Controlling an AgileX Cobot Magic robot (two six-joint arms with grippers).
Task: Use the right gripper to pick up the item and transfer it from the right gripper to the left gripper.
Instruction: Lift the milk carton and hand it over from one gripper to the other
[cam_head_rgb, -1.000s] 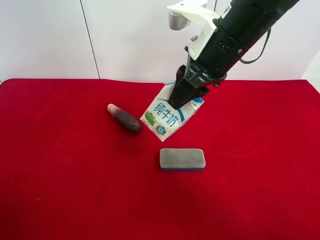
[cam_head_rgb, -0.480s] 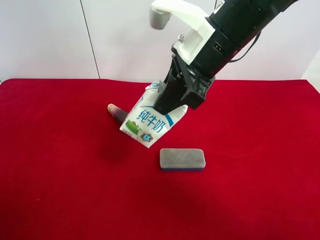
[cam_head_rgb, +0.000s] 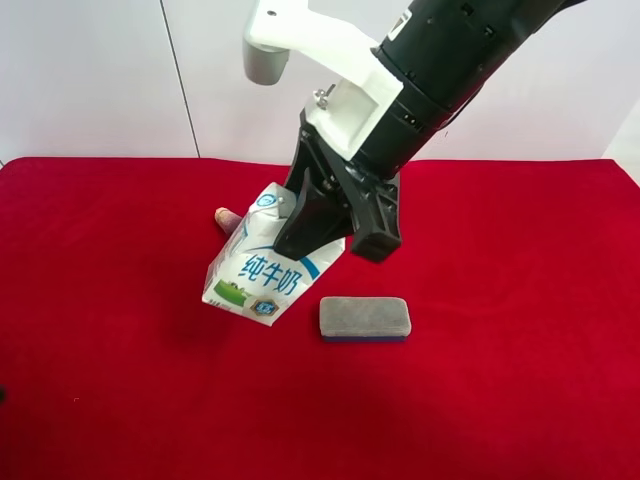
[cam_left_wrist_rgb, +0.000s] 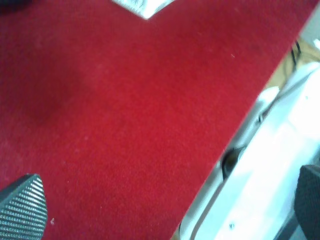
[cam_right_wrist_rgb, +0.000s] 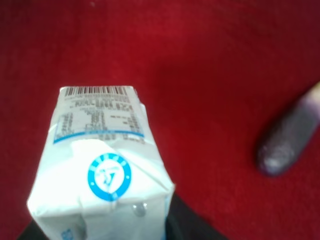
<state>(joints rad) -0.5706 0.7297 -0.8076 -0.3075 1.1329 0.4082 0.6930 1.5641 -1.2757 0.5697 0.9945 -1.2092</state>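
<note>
Milk carton (cam_head_rgb: 255, 275) hangs tilted above the red surface (cam_head_rgb: 500, 350), the right gripper's (cam_head_rgb: 325, 225) jaws closed on its gabled top. Its base points down toward the exterior high view's left, so the long axis slants. It is probably light, with thin paperboard walls that crush easily. The free lower body looks the best hold for the left gripper (cam_left_wrist_rgb: 165, 205) — its jaws stand wide apart, empty.

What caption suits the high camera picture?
Right end effector holds a tilted milk carton over the red cloth, near a grey eraser.

The right gripper (cam_head_rgb: 302, 222) has moved the milk carton (cam_head_rgb: 255, 277) sideways.
</note>
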